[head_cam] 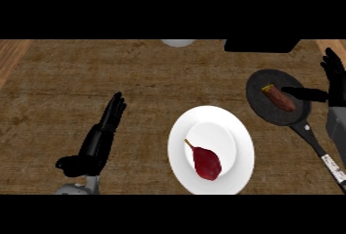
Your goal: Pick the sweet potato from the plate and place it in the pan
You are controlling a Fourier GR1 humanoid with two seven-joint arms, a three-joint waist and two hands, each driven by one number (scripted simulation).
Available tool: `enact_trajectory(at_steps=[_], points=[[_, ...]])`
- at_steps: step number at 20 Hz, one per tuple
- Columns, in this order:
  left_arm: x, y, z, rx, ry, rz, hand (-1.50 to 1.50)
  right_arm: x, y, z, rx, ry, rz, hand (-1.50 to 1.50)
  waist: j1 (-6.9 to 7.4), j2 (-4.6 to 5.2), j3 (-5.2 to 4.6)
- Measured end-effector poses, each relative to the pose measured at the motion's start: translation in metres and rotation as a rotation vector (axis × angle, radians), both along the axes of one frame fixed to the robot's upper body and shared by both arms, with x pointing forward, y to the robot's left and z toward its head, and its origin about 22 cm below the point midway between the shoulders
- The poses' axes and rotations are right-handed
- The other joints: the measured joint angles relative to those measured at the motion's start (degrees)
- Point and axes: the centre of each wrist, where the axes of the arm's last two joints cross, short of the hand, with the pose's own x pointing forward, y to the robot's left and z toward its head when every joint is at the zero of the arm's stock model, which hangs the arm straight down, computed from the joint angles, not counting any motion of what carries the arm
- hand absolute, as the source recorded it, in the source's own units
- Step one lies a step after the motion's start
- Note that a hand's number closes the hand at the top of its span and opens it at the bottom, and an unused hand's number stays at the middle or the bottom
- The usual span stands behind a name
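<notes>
Sweet potato (pixel 280 99) lies in pan (pixel 277 97), at right of counter (pixel 135 77). Right hand (pixel 332 77) just beside pan, fingers straight, thumb reaching over pan rim near potato, holding nothing. White plate (pixel 211 150) at centre carries dark red item (pixel 206 162). Left hand (pixel 101 132) open, resting left, fingers up.

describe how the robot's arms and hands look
Both hands are black, with slim segmented fingers and a thumb. The left hand joins a light grey forearm at a rounded grey wrist. The right hand meets a grey forearm at the view's right edge. No cables or markings show.
</notes>
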Motion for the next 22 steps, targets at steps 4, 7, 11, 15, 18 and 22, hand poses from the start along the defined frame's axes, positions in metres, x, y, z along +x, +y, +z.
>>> enact_trajectory(at_steps=[4, 7, 11, 15, 18, 22], points=[[0.0, 0.003, 0.0, 0.0, 0.008, 0.011, 0.0, -0.023, -0.028, -0.01, 0.108, -0.013, 0.089, -1.5, -0.71, -0.3, -0.05], [0.0, 0.007, -0.003, 0.004, 0.005, 0.017, 0.0, -0.044, -0.048, -0.019, 0.142, -0.022, 0.163, -1.5, -1.14, -0.48, -0.09], [0.0, 0.008, -0.002, 0.006, 0.011, 0.018, 0.0, -0.063, -0.062, -0.028, 0.159, -0.028, 0.241, -1.5, -1.24, -0.57, -0.12], [0.005, 0.007, -0.001, 0.004, 0.015, 0.022, 0.0, -0.08, -0.069, -0.038, 0.137, -0.037, 0.284, -1.5, -1.5, -0.69, -0.15], [-0.001, 0.011, 0.0, 0.008, 0.011, 0.024, 0.0, -0.09, -0.074, -0.04, 0.124, -0.035, 0.287, -1.5, -1.57, -0.75, -0.16], [0.003, 0.012, -0.002, 0.008, 0.011, 0.029, 0.0, -0.096, -0.076, -0.042, 0.104, -0.025, 0.293, -1.5, -1.57, -0.74, -0.16]])
